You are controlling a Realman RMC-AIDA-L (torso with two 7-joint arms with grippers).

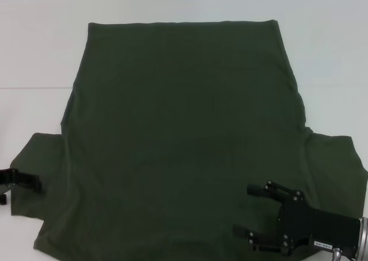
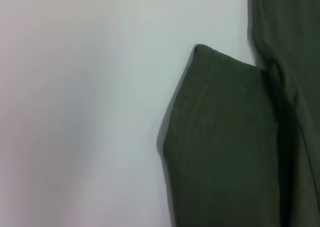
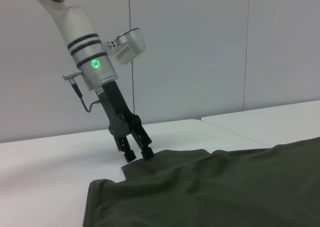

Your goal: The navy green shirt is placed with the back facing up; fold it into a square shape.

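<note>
The navy green shirt (image 1: 184, 129) lies spread flat on the white table (image 1: 34, 54), plain side up, hem at the far end and sleeves toward me. My left gripper (image 1: 23, 191) is at the edge of the left sleeve (image 2: 225, 147). The right wrist view shows that left gripper (image 3: 139, 155) tilted down, fingers wide open, tips at the sleeve's corner. My right gripper (image 1: 242, 209) hovers wide open over the shirt's near right part, close to the right sleeve (image 1: 339, 169), nothing between its fingers.
White table surface surrounds the shirt on the left, right and far sides. A seam between two tabletops (image 1: 34, 88) runs across at the left. A plain grey wall (image 3: 200, 47) stands behind the table.
</note>
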